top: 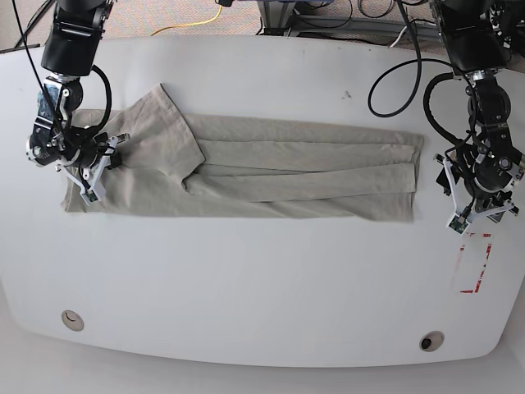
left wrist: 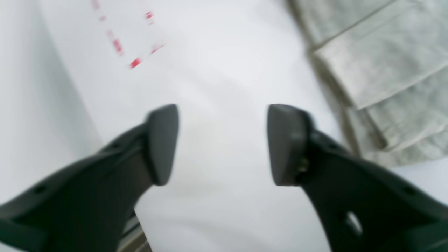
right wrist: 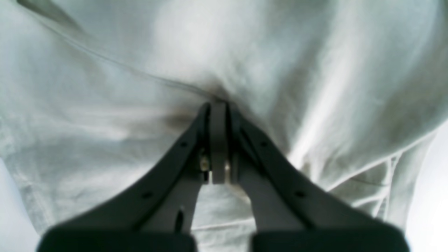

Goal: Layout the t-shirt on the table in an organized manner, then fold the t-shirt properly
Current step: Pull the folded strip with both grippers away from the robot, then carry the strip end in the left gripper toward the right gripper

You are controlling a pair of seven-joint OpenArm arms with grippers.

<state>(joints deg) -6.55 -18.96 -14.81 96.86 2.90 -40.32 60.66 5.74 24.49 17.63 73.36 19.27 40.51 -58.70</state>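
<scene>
Closest to the left wrist camera, the left gripper [left wrist: 223,143] stands with its jaws wide apart and nothing between them, only bare white table [left wrist: 217,80] below. The t-shirt [left wrist: 385,70] lies just beside it, its layered hem edges stacked in folds, and broken red marks [left wrist: 134,63] show farther off.

Seen from the right wrist camera, the right gripper [right wrist: 218,140] has its jaws pressed together with a pinch of the t-shirt [right wrist: 105,105] caught at the tips; cloth fills nearly the whole view, with a seam running across it.

From the base view, the t-shirt [top: 246,168] stretches as a long narrow band across the middle of the table [top: 262,287], reaching from the left edge nearly to the right edge. Both long sides appear already folded inward, so the laying-out and the lengthwise folds look done. One sleeve [top: 164,131] juts toward the far edge. Folding the band crosswise into a compact packet seems to be what remains.
</scene>
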